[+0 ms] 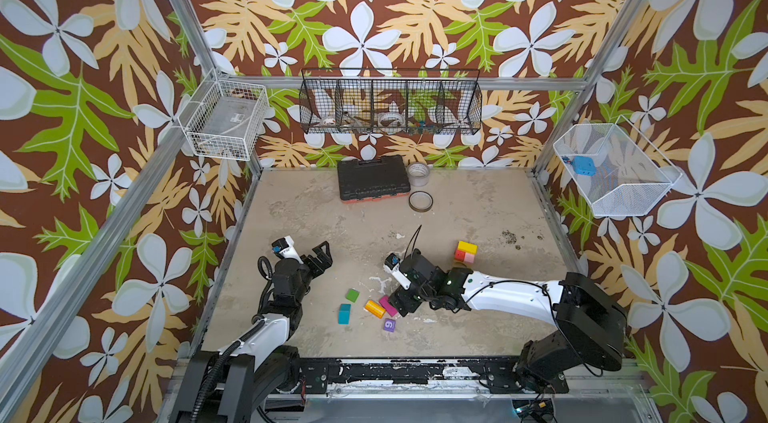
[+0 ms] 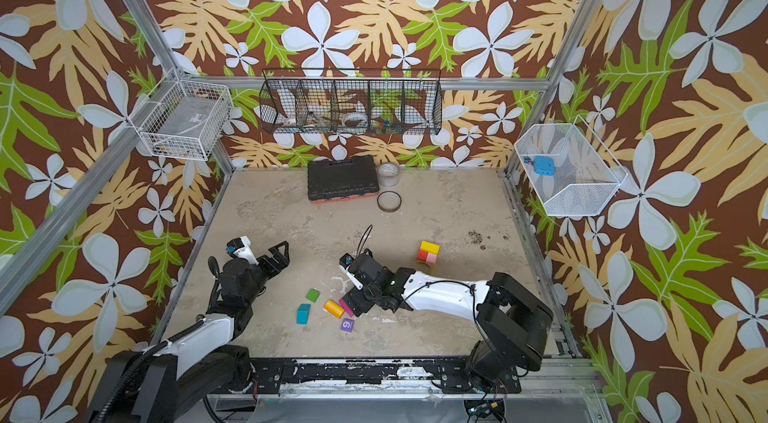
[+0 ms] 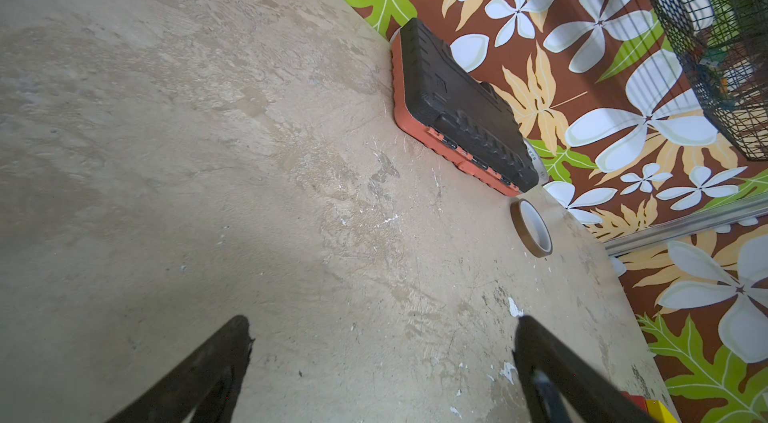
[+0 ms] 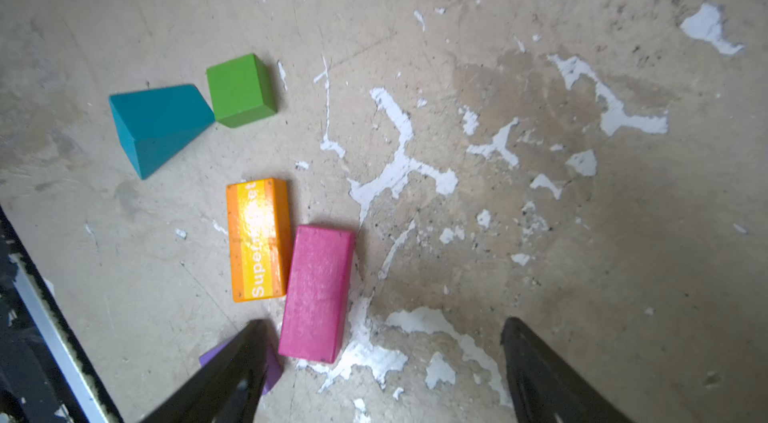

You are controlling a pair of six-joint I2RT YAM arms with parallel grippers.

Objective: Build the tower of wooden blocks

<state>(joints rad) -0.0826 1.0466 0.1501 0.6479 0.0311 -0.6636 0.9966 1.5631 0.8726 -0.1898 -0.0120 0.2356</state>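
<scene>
The jaws of the right arm [image 1: 511, 296] hang spread wide and empty over the loose painted wood blocks [image 1: 374, 308] near the front of the worn beige desk [image 1: 457, 209]. They are lined up on a flat magenta rectangular block [image 4: 318, 292], apparently the next piece for the tower [image 1: 465, 252]. That tower, a small stack of red and pink blocks under a yellow one, stands well apart to the right. The magenta block lies on its broad face with its long axis pointing away from the wrist, so closing would pinch its narrow width, though it sits nearer one jaw than centred. An orange lettered block [image 4: 257, 240] lies just beside it, nearly parallel, with a green cube [image 4: 241, 90], teal wedge [image 4: 156, 128] and purple numbered cube [image 1: 389, 325] nearby. The jaws of the left arm [image 1: 286, 275], also released and holding nothing, hover over bare desk, likely parked clear
</scene>
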